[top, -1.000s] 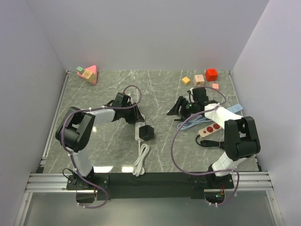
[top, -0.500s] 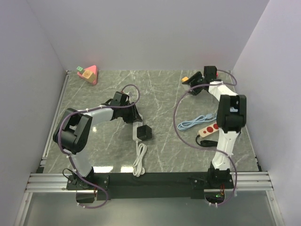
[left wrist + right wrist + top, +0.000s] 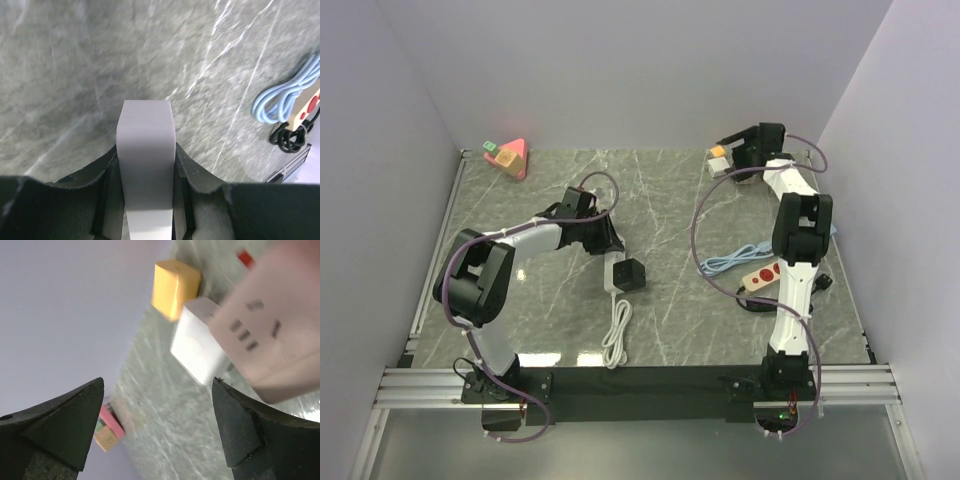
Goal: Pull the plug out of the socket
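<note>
A white socket block (image 3: pixel 613 275) lies mid-table with a black plug (image 3: pixel 632 275) against its right side and a white cord (image 3: pixel 617 335) coiled toward the near edge. My left gripper (image 3: pixel 603 243) is shut on the socket's far end. In the left wrist view the white socket (image 3: pixel 146 145) fills the gap of the left gripper (image 3: pixel 146 160), and the plug is hidden there. My right gripper (image 3: pixel 732 152) is stretched into the far right corner. In its wrist view the right gripper (image 3: pixel 157 385) stands open and holds nothing.
An orange cube (image 3: pixel 175 287), a white block (image 3: pixel 200 352) and a pink slotted block (image 3: pixel 260 350) lie before the right gripper. A beige power strip (image 3: pixel 767 275) with red switches and a blue cable (image 3: pixel 730 262) lie at the right. A pink triangular toy (image 3: pixel 510 155) sits far left.
The right arm swung from the middle right of the table to the far right corner and its jaws opened wide. The left gripper kept its grip on the socket, shifting only slightly.
</note>
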You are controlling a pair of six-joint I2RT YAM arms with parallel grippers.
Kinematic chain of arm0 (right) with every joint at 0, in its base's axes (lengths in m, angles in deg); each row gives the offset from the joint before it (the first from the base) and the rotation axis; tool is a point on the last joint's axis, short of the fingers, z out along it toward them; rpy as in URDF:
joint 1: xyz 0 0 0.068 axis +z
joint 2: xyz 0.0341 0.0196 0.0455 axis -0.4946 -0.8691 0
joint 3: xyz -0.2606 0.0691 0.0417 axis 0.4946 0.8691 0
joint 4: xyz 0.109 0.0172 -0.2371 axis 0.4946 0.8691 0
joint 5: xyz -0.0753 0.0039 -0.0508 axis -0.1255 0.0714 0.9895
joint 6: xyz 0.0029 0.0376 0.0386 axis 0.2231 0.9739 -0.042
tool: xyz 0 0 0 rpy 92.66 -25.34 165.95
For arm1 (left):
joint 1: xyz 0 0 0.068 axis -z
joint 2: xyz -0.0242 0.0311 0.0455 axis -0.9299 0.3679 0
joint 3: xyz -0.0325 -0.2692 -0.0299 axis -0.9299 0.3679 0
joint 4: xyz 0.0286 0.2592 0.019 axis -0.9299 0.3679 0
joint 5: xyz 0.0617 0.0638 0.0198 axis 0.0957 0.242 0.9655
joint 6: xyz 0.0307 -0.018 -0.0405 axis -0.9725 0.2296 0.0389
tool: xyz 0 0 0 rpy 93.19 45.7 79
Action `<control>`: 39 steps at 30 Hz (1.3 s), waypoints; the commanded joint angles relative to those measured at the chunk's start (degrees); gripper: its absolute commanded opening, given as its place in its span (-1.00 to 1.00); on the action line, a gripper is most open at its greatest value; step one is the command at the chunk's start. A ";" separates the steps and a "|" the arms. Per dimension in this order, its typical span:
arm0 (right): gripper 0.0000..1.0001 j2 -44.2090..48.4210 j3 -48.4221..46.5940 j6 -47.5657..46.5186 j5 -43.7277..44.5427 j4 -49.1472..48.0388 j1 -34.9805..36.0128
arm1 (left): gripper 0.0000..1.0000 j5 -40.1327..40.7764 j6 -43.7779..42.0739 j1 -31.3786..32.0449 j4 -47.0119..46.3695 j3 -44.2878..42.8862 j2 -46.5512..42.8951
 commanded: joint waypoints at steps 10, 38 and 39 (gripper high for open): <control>0.94 32.44 26.13 -22.09 -8.79 12.57 0.87 | -0.99 -0.44 1.73 -0.19 -1.12 -4.93 2.15; 1.00 41.26 51.77 -27.77 -21.63 -4.99 36.73 | -0.99 -7.65 4.28 -0.28 -5.87 -3.08 -0.39; 1.00 39.60 51.51 -27.50 -21.72 -5.69 36.91 | -0.99 -9.05 4.55 -0.19 -7.00 -3.08 -0.57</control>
